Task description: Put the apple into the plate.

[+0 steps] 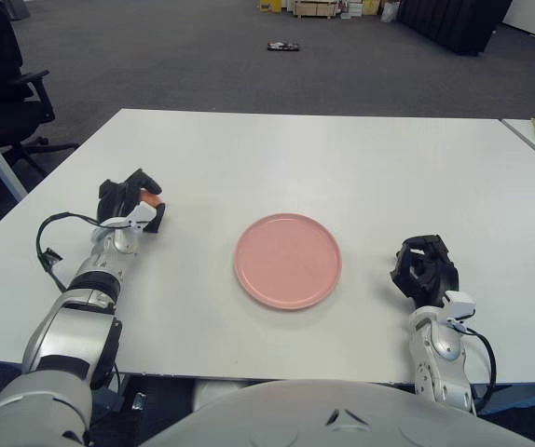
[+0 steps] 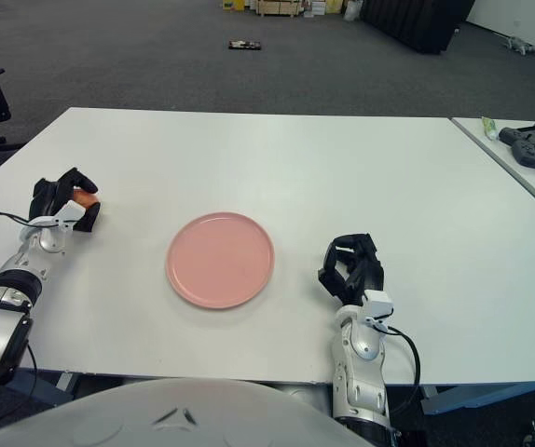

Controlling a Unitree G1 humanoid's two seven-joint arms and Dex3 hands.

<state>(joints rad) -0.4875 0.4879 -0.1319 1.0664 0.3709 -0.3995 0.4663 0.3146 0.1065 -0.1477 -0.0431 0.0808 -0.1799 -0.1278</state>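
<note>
Apple [image 1: 152,197] sits in the left hand [image 1: 130,203], mostly hidden; only a small orange-red patch shows btwn the dark fingers [image 1: 143,179], which are clenched around it. Hand is over the left side of the white tabletop [image 1: 361,168], well apart from the pink plate [image 1: 288,261] at centre. Right hand [image 1: 423,270] shows right of plate, fingers curled, holding nothing.

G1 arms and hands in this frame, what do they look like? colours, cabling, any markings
Both arms are silver-grey metal with rounded, segmented joints. The left hand and right hand are black three-finger units on small white wrist blocks. A black cable loops in the open beside the left forearm; another loops beside the right forearm. No markings are legible.
</note>
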